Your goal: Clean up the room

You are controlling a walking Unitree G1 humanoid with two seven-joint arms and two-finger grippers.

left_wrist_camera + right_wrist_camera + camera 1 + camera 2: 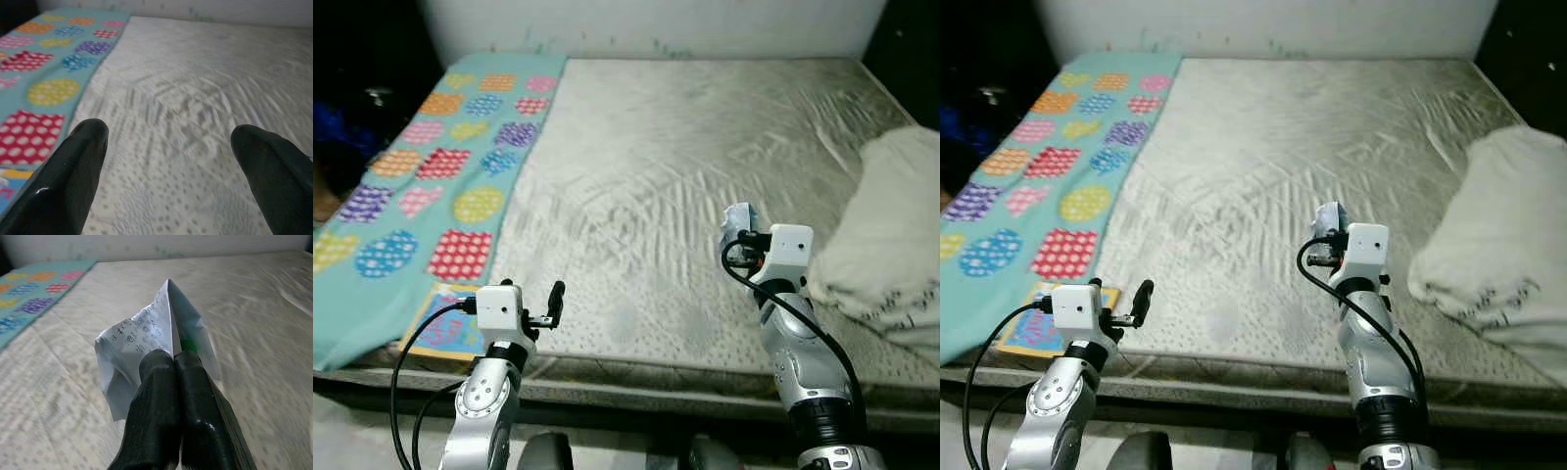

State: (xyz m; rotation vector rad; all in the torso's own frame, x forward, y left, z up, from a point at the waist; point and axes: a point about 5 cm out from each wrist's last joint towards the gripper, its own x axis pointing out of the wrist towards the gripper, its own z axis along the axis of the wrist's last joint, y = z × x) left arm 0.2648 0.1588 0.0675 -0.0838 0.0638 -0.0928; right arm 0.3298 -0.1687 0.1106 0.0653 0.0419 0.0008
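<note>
Bare, wrinkled mattress (685, 166) in a pale beige with a fine dotted texture occupies the centre of both eye views, set against a white wall (656, 24) along the top edge. At upper left of the frame a turquoise blanket (431, 186) printed with polka-dot patches in red, orange, yellow, purple and pink lies along the mattress's left side. A colourful flat book or card (445, 328) lies at the blanket's near corner at lower left; its lettering is too small to read. At the right edge rests a cream pillow or folded cover (886, 245) carrying a line of dark print that cannot be read.

Right gripper (172, 356), right of centre in the eye views, is raised over the mattress with its jaws pressed together on a crumpled piece of paper (146, 340). The paper is white to pale blue, creased into a peak above the fingertips, with rows of dark handwritten characters on its left face that are not legible; a small green patch shows just beside the fingertips.

Left gripper (171, 142), at lower left of the eye views, hovers over the mattress's near edge with its jaws spread wide and nothing between them.
</note>
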